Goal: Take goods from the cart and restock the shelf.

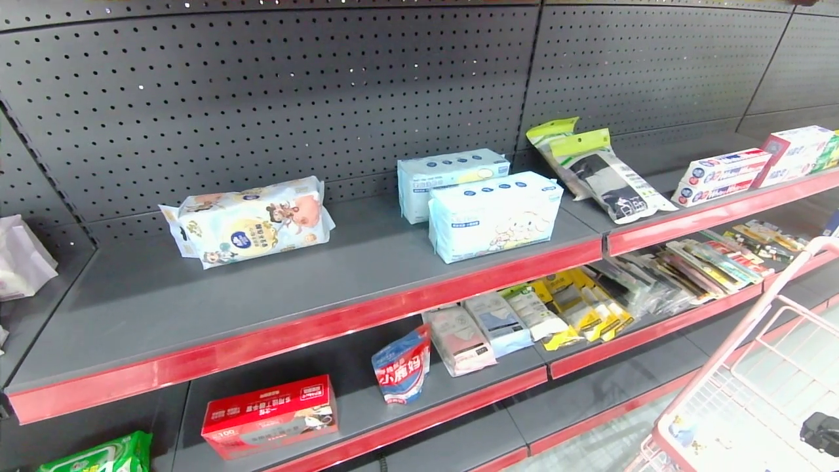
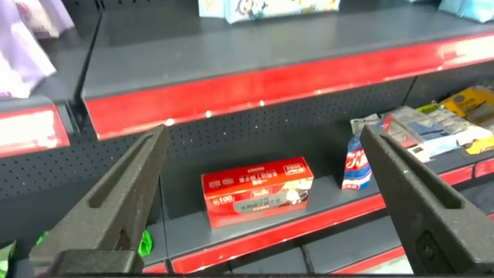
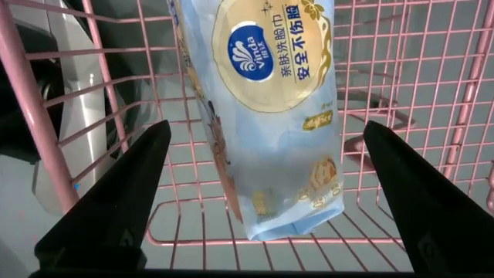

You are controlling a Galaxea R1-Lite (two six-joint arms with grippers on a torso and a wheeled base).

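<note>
The green pack [image 1: 98, 455] is being cut off at the frame's lower left, the pink cart [image 1: 741, 330] at its lower right.

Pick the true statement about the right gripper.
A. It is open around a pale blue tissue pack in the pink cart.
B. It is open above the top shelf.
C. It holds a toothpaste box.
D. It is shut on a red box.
A: the right gripper is spread wide on either side of the pale blue tissue pack, clear of it on both sides, with the pink cart wires all around.
</note>
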